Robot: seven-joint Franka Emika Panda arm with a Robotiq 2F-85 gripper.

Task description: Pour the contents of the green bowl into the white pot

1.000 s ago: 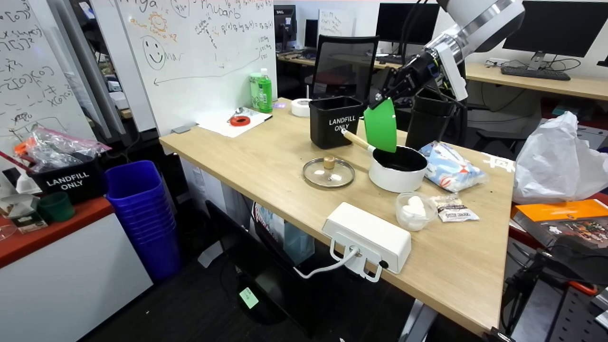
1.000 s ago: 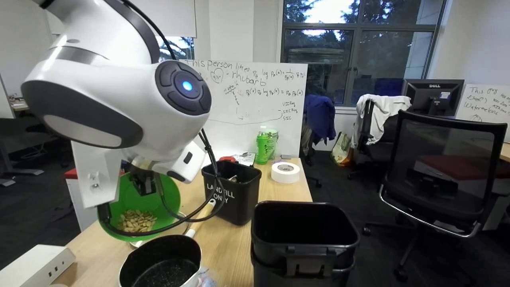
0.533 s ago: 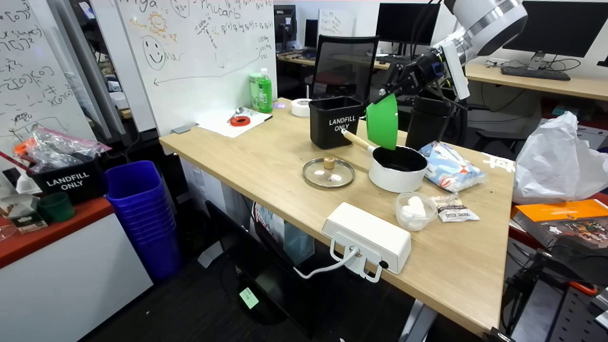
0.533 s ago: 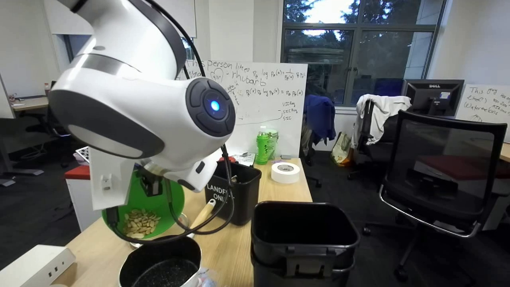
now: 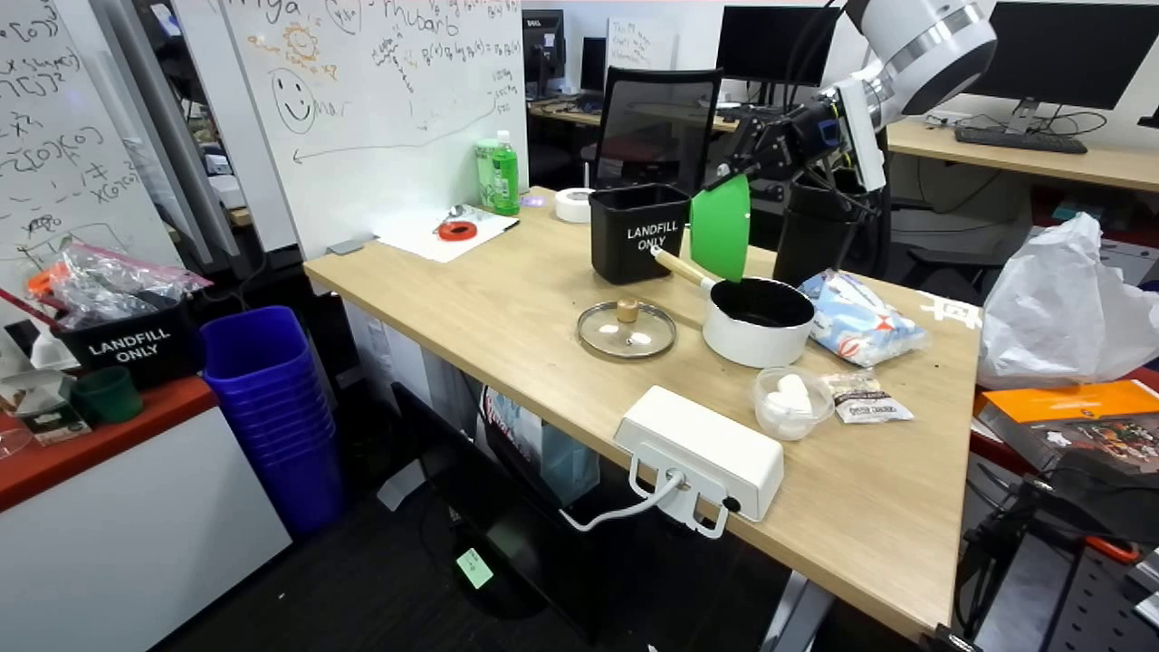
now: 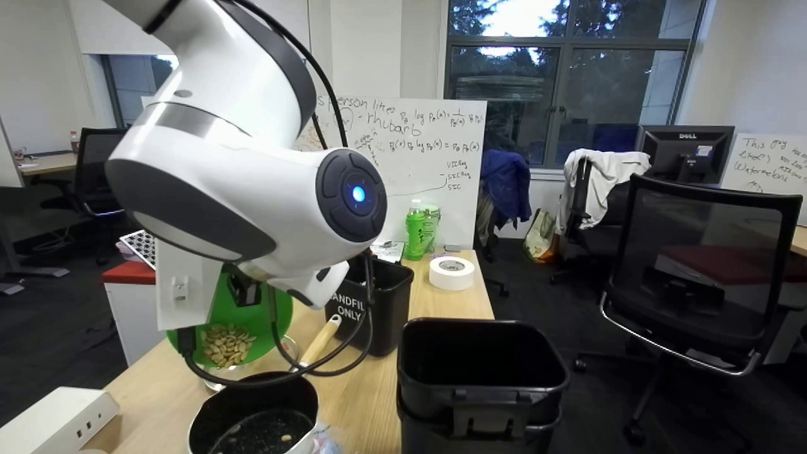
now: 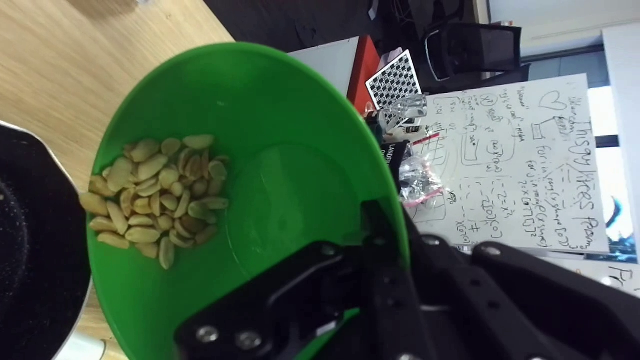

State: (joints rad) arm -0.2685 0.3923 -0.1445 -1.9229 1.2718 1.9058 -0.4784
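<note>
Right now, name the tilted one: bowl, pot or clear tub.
The green bowl: the gripper holds it by its rim, tipped toward the white pot. The pot and the clear tub stand upright on the table.

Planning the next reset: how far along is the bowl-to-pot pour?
Done: the glass lid lies off the white pot, and at least one pale piece shows on the pot's dark floor. In hand: the gripper is shut on the rim of the green bowl, tilted toward the pot, its lower edge by the pot's rim. Left: the heap of pieces toward that edge, probably needing more tilt.
</note>
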